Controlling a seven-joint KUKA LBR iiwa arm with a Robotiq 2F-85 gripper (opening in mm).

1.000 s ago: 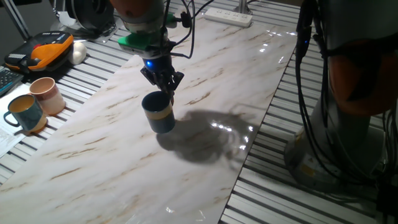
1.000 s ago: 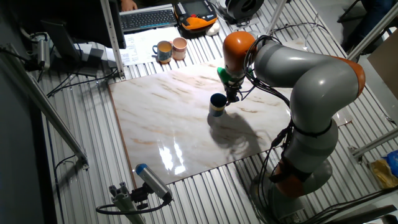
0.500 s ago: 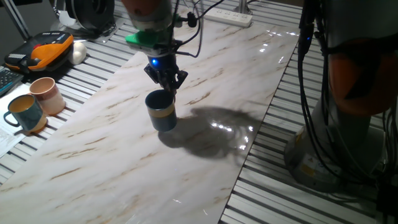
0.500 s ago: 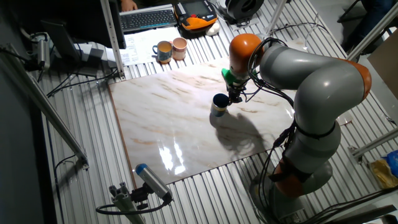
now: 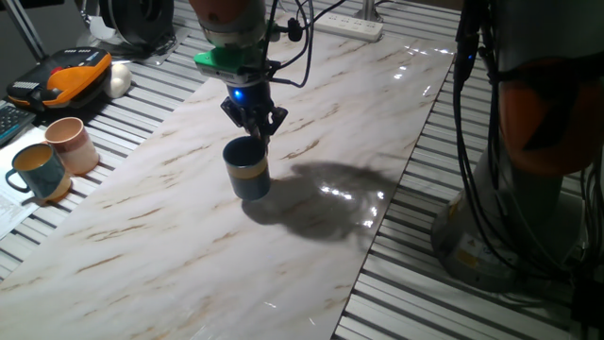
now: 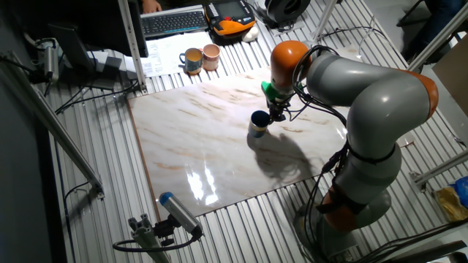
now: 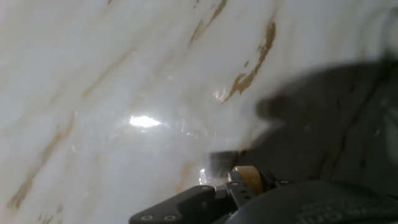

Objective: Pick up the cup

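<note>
One cup (image 5: 247,168) hung upright above the marble desk (image 5: 170,246), directly under the gripper (image 5: 255,130); its jaws seemed pinched on the far rim, though I couldn't tell for sure.

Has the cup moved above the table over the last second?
Yes. The cup, with the gripper at its rim, moved slightly right, away from the pink cup and toward the bright glare patch.

Three cups: dark banded cup (image 5: 247,167), teal mug (image 5: 36,171), pink cup (image 5: 72,143); one keyboard (image 6: 174,22), possibly.
</note>
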